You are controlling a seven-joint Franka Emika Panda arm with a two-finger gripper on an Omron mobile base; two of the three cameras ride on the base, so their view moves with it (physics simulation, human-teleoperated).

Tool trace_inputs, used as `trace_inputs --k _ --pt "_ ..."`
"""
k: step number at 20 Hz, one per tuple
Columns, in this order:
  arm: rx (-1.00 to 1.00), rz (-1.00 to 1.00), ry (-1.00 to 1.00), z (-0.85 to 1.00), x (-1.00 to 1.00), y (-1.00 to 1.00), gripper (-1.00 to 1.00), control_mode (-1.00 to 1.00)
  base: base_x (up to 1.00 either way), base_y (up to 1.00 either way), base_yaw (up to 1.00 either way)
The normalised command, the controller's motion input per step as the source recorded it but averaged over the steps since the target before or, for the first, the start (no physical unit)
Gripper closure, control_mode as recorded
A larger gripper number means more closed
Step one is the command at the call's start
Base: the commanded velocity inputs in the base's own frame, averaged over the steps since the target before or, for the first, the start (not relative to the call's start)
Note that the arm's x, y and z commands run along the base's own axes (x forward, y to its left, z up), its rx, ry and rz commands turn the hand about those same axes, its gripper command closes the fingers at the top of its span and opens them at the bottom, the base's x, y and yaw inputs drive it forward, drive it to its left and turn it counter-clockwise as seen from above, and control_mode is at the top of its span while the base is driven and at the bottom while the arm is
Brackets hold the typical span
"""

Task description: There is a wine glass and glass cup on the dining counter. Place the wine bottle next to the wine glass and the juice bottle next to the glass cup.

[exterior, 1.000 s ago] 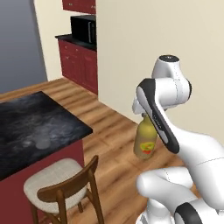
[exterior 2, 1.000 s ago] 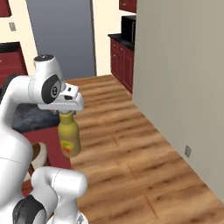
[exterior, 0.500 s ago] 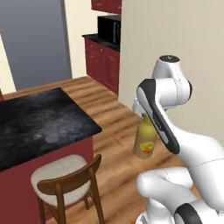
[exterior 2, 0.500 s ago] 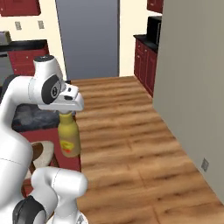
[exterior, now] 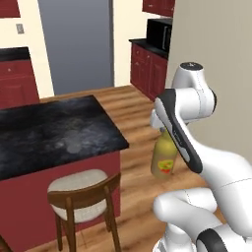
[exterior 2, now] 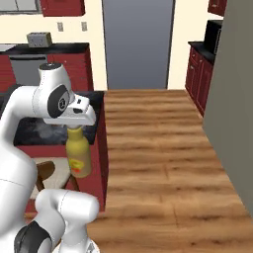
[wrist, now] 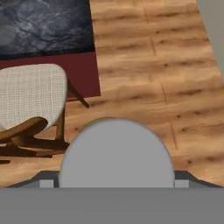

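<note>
The juice bottle is a yellow-amber bottle with a rounded body and a short neck, and it has a small red and yellow label low on its side. It hangs upright from the gripper, above the wooden floor and just beside the end of the dining counter. The claw is pinching the juice bottle at its neck, so the bottle is lifted and touches nothing else.

The dining counter has a black top with grey veins, like polished marble, and a dark red base. A chair with a brown wooden frame and a pale woven seat stands against this base. The floor is made of warm brown planks with visible grain.

In the right base view the bottle is seen from its other side, under the white hand, and behind it stand a large grey door and a toaster on the wall counter. The left base view shows a black microwave above red cabinets. The hand view looks straight down: the round grey cap of the bottle is large in front, with the chair seat and a corner of the black top below it.
</note>
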Motion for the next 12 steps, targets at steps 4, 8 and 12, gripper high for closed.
trace_inputs --k 4,8,12 --pt "0.0 0.0 0.0 0.0 0.0 0.0 1.0 1.0 0.59 -0.04 0.43" --pt "0.0 0.0 0.0 0.0 0.0 0.0 1.0 1.0 0.39 -0.24 0.43" --pt "0.0 0.0 0.0 0.0 0.0 0.0 1.0 1.0 0.06 -0.39 0.46"
